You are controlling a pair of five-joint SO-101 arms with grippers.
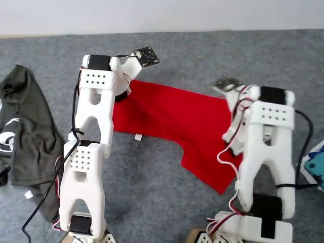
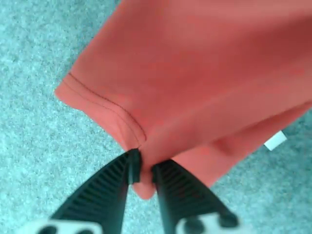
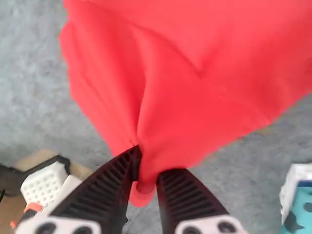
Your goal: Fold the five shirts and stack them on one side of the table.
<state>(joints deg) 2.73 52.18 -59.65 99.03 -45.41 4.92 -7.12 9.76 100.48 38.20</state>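
Pinching red shirt: left hand, right hand both clamped on fabric.

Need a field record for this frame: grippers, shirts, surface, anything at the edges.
left gripper: shut on a hemmed edge of the red fabric shirt
right gripper: shut on a bunched fold of the same shirt
red shirt layout: spread across the table between both arms
dark green shirt with white print: crumpled on the table, outside the left arm
surface: grey carpet-like table cover
edge: teal and white object, cut off, cannot identify
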